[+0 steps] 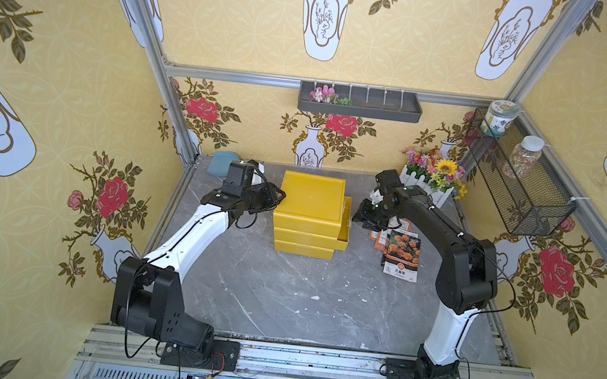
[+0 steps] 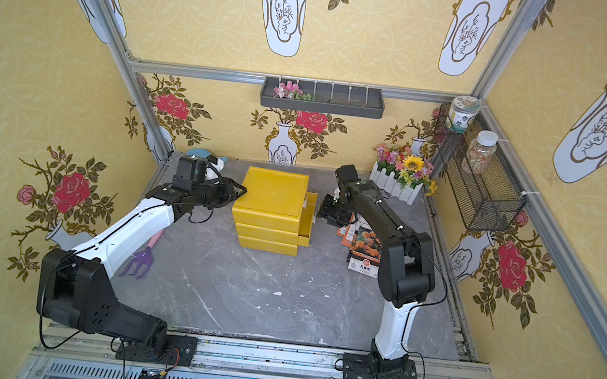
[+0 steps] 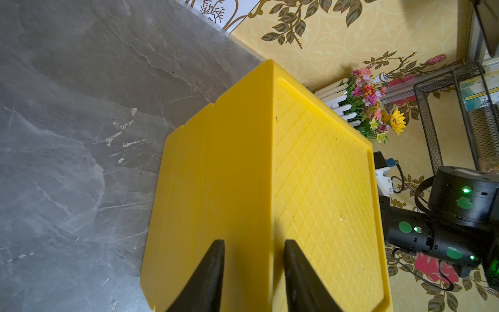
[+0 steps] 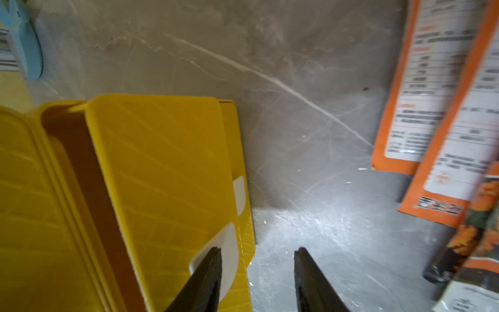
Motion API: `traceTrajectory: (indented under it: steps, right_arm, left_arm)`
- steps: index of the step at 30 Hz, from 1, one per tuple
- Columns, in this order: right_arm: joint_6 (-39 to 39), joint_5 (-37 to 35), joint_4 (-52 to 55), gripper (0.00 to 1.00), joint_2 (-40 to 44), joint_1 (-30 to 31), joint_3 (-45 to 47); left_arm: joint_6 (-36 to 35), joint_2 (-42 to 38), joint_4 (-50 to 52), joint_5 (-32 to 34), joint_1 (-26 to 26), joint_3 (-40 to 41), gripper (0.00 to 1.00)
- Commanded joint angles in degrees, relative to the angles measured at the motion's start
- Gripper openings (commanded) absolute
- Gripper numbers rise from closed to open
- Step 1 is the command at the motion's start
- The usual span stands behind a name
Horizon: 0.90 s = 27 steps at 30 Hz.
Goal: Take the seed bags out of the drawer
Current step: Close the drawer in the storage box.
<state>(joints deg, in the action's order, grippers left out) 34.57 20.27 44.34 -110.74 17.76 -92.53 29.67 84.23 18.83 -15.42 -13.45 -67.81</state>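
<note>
Yellow plastic, glossy and boxy: that's the three-drawer cabinet in both top views, its middle drawer slid out a little toward the right arm. Seed bags, flat and orange-bordered with marigold photos, lie fanned on the grey marble-look desk near the cabinet. I'd judge the unloading largely done; whether any packet is left inside can't be seen from up here.

Left wrist view: left fingers, black wedges, stand moderately apart either side of the cabinet's top edge, holding nothing. The cabinet's top is diamond-embossed.

Right wrist view: right fingers are parted too, and empty, one tip at the drawer's white pull tab. The visible strip of drawer interior looks bare, the rest hidden.
</note>
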Motion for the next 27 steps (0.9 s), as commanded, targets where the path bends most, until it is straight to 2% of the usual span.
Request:
traceTrajectory:
  steps: [1,10,15,21,27]
  right_arm:
    - [3.4,4.3,-3.9,0.48,-1.5,1.7,-0.9]
    - [5.9,5.9,-5.0,0.48,-6.7,7.2,-7.3]
    - [6.2,5.5,-4.9,0.48,-7.3,7.5,-8.2]
    - [5.0,3.7,-3.7,0.47,-4.9,6.0,-5.7]
    - [4.9,3.7,-6.4,0.48,0.1,3.5,1.1]
  left_arm:
    - [-1.8,0.0,7.7,1.9,0.4,0.6,0.42]
    - [-3.3,-1.6,10.3,3.7,3.7,1.4,0.42]
    - [-3.6,-2.0,10.7,3.4,4.9,2.5,0.41]
    - [-3.5,-2.4,10.5,3.0,4.9,3.7,0.4]
    - [-3.3,-2.6,10.4,2.6,4.9,4.1,0.4]
